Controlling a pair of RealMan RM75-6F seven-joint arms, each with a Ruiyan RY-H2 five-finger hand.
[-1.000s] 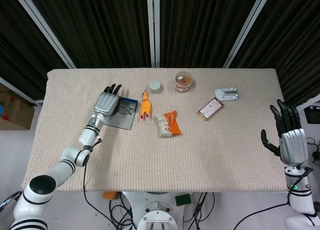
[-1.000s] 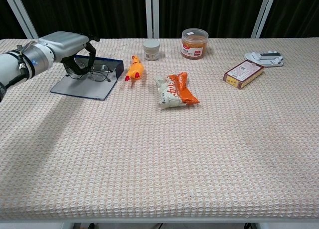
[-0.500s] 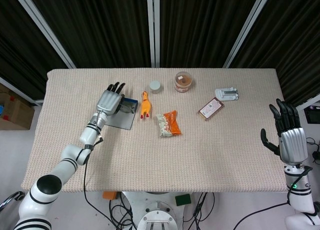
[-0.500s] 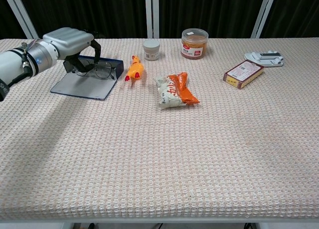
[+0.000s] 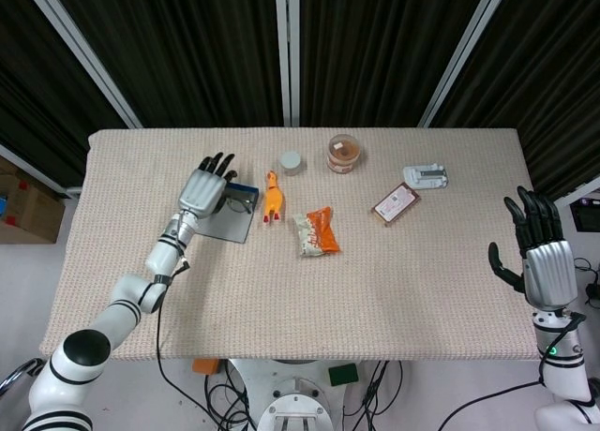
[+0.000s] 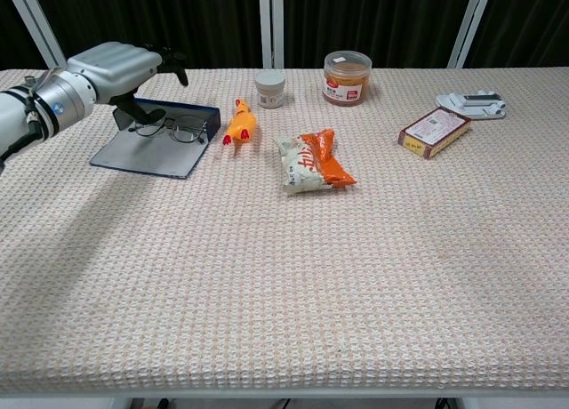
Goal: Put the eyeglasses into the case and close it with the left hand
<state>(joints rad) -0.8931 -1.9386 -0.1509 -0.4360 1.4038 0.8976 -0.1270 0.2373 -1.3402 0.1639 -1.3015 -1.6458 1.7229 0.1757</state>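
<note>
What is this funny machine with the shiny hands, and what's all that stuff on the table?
It's a robot with two arms. One picture looks down from its head, the other looks out from its chest. Its left hand hovers over eyeglasses lying in an open blue case; its fingers are spread and it holds nothing. Its right hand waits, open, beside the table. Also there: a rubber chicken, a snack bag, two jars and a small box.
</note>
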